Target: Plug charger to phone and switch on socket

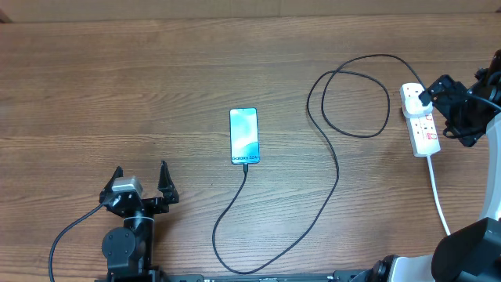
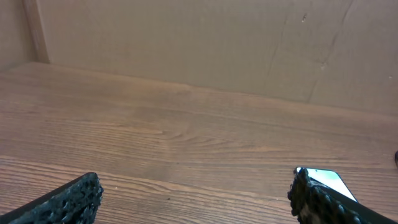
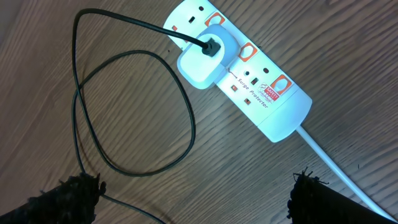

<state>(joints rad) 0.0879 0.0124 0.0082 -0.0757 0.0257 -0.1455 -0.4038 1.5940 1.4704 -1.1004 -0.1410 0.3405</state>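
two grippers hang released and empty, the left gripper (image 1: 141,169) at the bench's (image 1: 117,78) near left edge, the right gripper (image 3: 194,186) above the socket (image 3: 273,102) by the right edge, while the charger (image 3: 210,46) runs from the mid-bench phone (image 1: 243,135) into the socket.

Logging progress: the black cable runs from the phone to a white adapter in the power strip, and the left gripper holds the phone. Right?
No. The overhead view shows the left gripper open and empty, apart from the phone; the rest is right.
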